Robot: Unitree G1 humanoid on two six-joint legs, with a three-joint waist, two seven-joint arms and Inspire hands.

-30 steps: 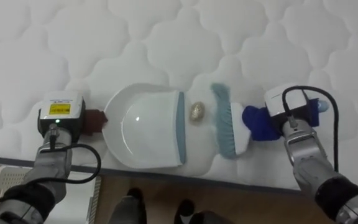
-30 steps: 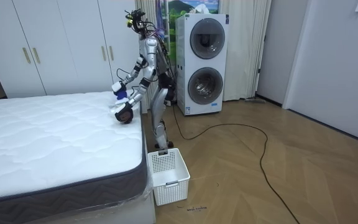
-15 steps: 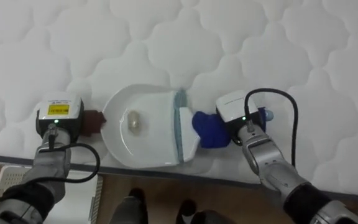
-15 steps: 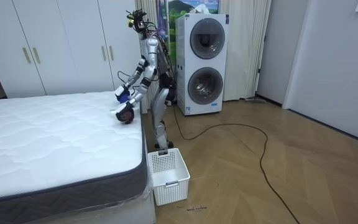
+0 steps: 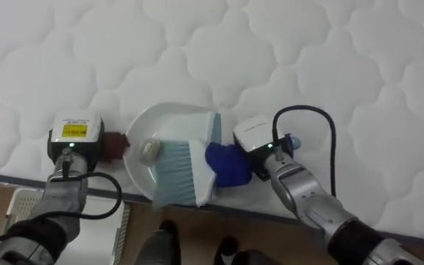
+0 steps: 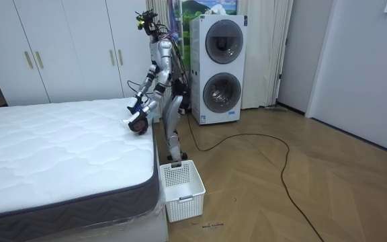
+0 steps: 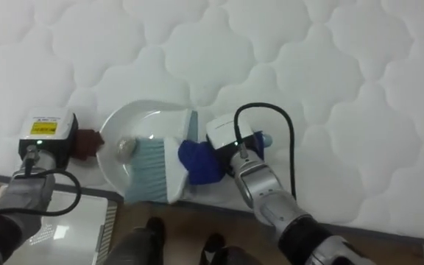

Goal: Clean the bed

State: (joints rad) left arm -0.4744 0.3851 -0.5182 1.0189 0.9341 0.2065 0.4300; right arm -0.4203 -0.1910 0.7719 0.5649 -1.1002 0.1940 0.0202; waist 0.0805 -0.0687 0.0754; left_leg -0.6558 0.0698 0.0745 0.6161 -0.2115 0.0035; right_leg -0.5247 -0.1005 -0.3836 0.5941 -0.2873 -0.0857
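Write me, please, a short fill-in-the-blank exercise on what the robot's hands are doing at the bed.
The right hand holds a ____ with pale blue bristles.
The left hand holds a rounded white ____.
The small pale lump lies in what the ____ hand holds.
Both tools are near the edge of a quilted white ____.
Missing: brush; dustpan; left; mattress.

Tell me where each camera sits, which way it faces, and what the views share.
Left eye view: on the head, looking down at the white quilted mattress edge; left hand and right hand show.
Right eye view: beside it, same aim, same hands.
Room view: across the room, facing the whole standing robot.
Eyes share: white round dustpan, blue-handled brush.
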